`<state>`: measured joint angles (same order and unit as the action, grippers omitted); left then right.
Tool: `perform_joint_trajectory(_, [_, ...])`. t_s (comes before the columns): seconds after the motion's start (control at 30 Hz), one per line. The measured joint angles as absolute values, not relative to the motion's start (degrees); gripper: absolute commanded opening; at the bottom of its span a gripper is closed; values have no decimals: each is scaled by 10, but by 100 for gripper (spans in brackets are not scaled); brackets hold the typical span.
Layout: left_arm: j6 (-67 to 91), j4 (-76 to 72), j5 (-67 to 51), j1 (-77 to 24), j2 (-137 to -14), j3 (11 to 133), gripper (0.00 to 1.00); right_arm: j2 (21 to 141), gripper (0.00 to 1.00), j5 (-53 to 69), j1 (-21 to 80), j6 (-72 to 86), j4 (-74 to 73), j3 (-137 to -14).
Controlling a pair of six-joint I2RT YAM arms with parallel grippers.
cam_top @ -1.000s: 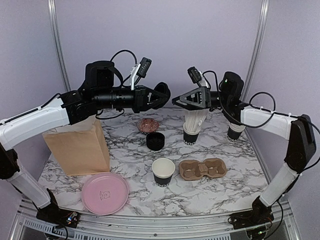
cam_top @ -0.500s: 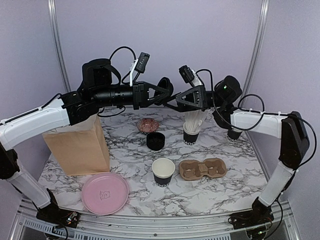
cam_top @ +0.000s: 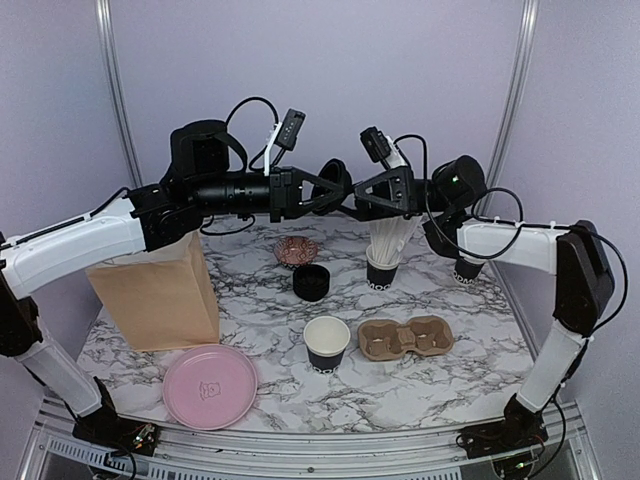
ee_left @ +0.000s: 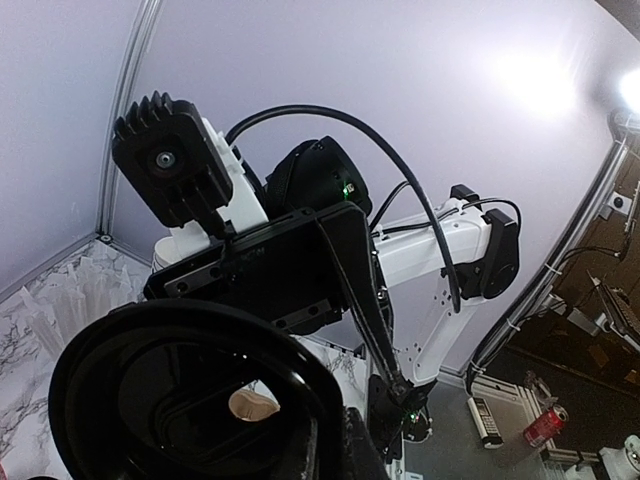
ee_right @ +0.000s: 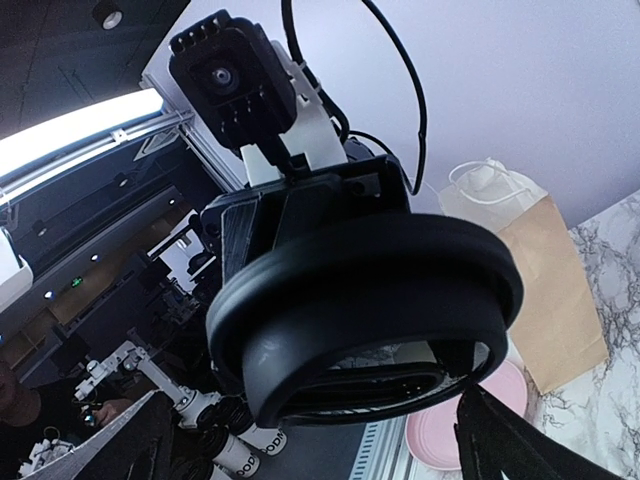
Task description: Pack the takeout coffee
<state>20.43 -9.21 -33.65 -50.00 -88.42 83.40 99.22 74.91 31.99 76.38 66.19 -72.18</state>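
- While hanging high above and behind the brown pulp carrier (cam_top: 405, 338), pinches a round black lid (ee_right: 380, 260) by its rim with the left gripper (cam_top: 335, 196), fingers drawn narrow on it.
- Meets that lid from the right with the right gripper (cam_top: 352, 203), jaws spread wide to either side of it; cannot tell whether either finger touches the lid.
- Through the right wrist camera, shows the lid tilted, thick rim turned toward the lens, with the left gripper's body right behind it.
- Upright on the marble table (cam_top: 450, 400), just beside the carrier's left end: an open black cup (cam_top: 327, 343), uncovered, cream-white inside.
- Behind and to the right of the carrier, partly hidden by the right arm: a second black cup (cam_top: 468, 268); cannot tell whether it is covered.
- Straight behind the carrier: a straw cup (cam_top: 383, 265) with tall white straws.
- Behind and to the left of the carrier: a low black round item (cam_top: 311, 282), too dark to tell lid from cup, and farther back a small reddish bowl (cam_top: 296, 250).
- Well to the carrier's left: a brown paper bag (cam_top: 155, 295), standing upright.
- Nearer the arm bases than the bag, also left of the carrier: a pink plate (cam_top: 210, 385), lying flat.
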Motion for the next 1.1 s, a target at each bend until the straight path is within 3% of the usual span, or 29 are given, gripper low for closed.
perform_joint_trajectory(0.2, [205,-95,-340,-500,-891,834,6,995,91,749,320,781,678,-722])
perform_joint_trajectory(0.57, [205,-96,-340,-503,-894,836,6,998,94,749,320,782,681,-722])
perform_joint_trajectory(0.73, [205,-96,-340,-503,-894,836,5,998,89,749,319,778,680,-722])
perform_joint_trajectory(1.1, [204,-89,-322,-511,-894,836,5,953,92,745,303,655,524,-703])
